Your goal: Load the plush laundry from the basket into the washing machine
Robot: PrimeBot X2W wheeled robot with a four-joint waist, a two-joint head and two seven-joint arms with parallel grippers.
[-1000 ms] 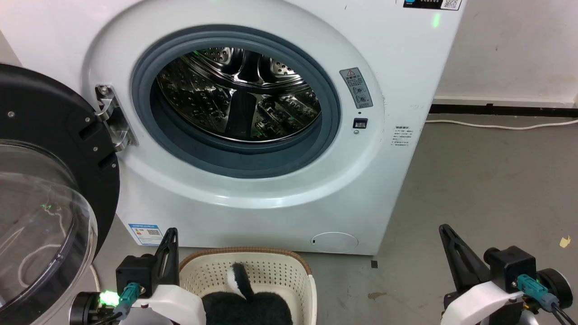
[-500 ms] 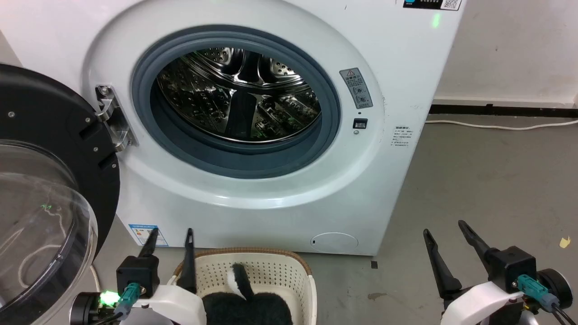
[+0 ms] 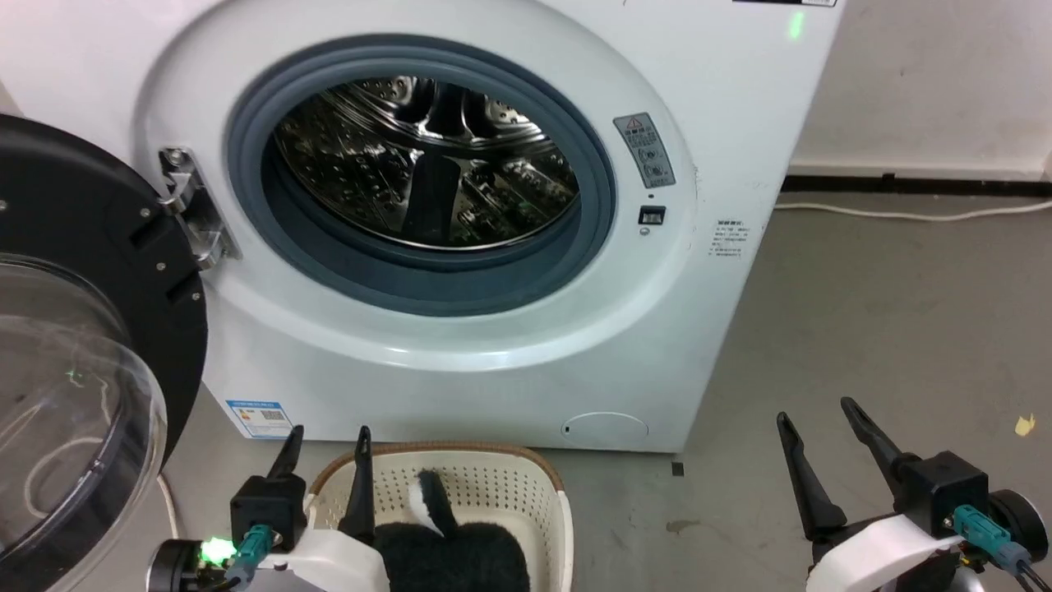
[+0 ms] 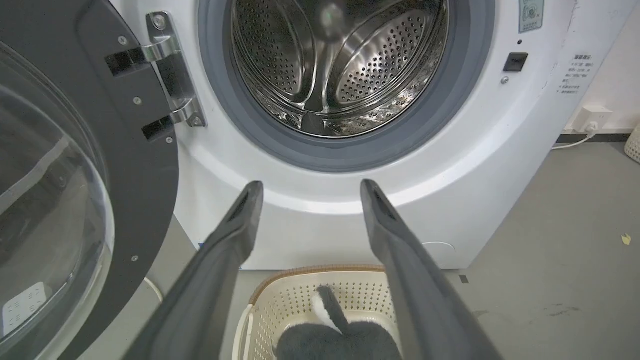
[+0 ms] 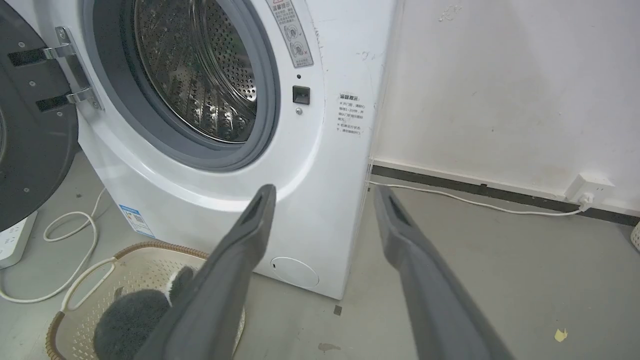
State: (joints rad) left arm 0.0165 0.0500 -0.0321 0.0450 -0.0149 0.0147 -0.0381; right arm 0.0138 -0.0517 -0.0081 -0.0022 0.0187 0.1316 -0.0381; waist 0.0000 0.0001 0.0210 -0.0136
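The white washing machine (image 3: pixel 460 370) stands with its round door (image 3: pixel 74 370) swung wide to the left, baring the steel drum (image 3: pixel 427 181). On the floor before it sits the cream basket (image 3: pixel 493 493), with the black-and-white plush laundry (image 3: pixel 452 559) lying inside and one limb sticking up. My left gripper (image 3: pixel 329 432) is open at the basket's left rim, nothing between its fingers; its wrist view shows the gripper (image 4: pixel 310 184) above the plush (image 4: pixel 340 342). My right gripper (image 3: pixel 814 411) is open over bare floor, right of the basket (image 5: pixel 135 265).
A white cable (image 3: pixel 904 215) runs along the floor by the back wall to a wall socket (image 5: pixel 587 187). A power strip (image 5: pixel 12 240) with a looped cord lies left of the basket. A yellow scrap (image 3: pixel 1023 425) lies on the grey floor at right.
Both grippers were shut a second ago and have opened. The head camera has shifted a little, so the washer sits slightly higher and more to the left in the picture.
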